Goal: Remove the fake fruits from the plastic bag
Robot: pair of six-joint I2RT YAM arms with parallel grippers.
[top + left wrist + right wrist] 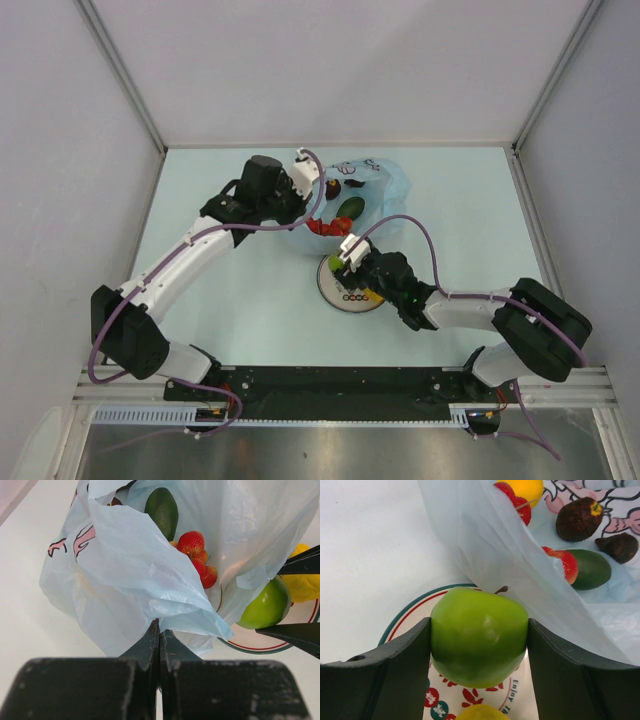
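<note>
Apple (477,637) first: I have the green one clamped in the right pincer (479,625), jaws spread wide around it, over the plate (402,620) low in the right wrist view. A yellow fruit (302,582) lies on that plate at the right edge of the left wrist view. My left pincer (159,627) is fully closed, pinching a fold of the plastic bag (125,575) at centre frame. Inside the bag, toward the top, I see red berries (197,555) and a dark green fruit (162,510). The bag lies on the counter (220,300), just beside the plate.

Lab test cell, white panel walls (340,70)
</note>
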